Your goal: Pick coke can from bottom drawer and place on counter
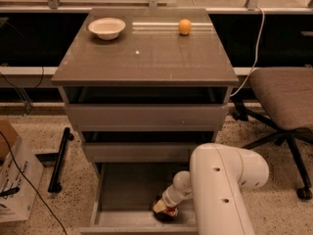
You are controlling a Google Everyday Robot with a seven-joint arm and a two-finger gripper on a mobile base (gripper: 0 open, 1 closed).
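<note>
Camera view: gripper low in open bottom drawer, front right, right at coke can; grip state cannot tell. Judgement: confirm firm hold, lift straight, clear middle drawer overhang, then rise to counter.

Robot arm: bulky glossy white shell, rounded at the elbow, a few small dark holes in its side. Tapers to a white ball-shaped wrist joint and a slim cream link; gripper pale yellowish, low at the front of the bottom drawer
</note>
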